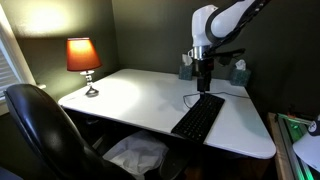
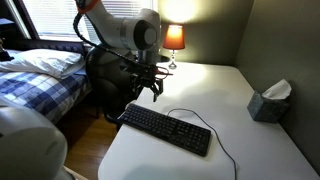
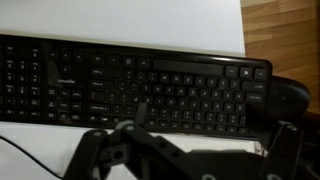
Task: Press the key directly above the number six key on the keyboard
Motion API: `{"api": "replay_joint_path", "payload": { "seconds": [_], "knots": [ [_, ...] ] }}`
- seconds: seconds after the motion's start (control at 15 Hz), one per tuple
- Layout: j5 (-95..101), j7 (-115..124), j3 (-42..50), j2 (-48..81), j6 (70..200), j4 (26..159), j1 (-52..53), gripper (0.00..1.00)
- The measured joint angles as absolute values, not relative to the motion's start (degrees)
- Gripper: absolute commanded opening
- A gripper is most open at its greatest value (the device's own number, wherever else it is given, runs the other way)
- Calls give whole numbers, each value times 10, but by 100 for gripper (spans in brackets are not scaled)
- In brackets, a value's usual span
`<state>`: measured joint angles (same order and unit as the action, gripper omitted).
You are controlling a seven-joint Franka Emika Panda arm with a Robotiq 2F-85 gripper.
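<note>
The long black keyboard [image 1: 197, 117] lies on the white table [image 1: 130, 100], with its thin black cable curling away from it. It also shows in the other exterior view [image 2: 165, 128] and stretches across the wrist view [image 3: 130, 80]. The key legends are too dark and blurred to read. My gripper [image 1: 204, 82] hangs a little above one end of the keyboard and does not touch it. In an exterior view [image 2: 148, 90] its fingers point down and are spread. In the wrist view the gripper [image 3: 208, 125] is open and empty, with keys visible between the fingers.
A lit red-shaded lamp [image 1: 83, 60] stands at a table corner. Tissue boxes [image 1: 238, 72] sit by the wall behind the arm, and one shows in an exterior view [image 2: 268, 103]. A black office chair [image 1: 40, 125] stands at the table's edge. A bed [image 2: 35, 70] is beside the table.
</note>
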<state>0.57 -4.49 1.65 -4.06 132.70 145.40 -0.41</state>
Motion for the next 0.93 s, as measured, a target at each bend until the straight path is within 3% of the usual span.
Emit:
{"api": "replay_joint_path", "payload": {
  "seconds": [0.13, 0.67, 0.93],
  "knots": [
    [5, -39, 14, -28, 1341, 1453, -4, 68],
    [2, -32, 11, 23, 1361, 1430, -4, 4],
    [-12, -33, 10, 49, 1361, 1413, -4, 0]
  ]
}}
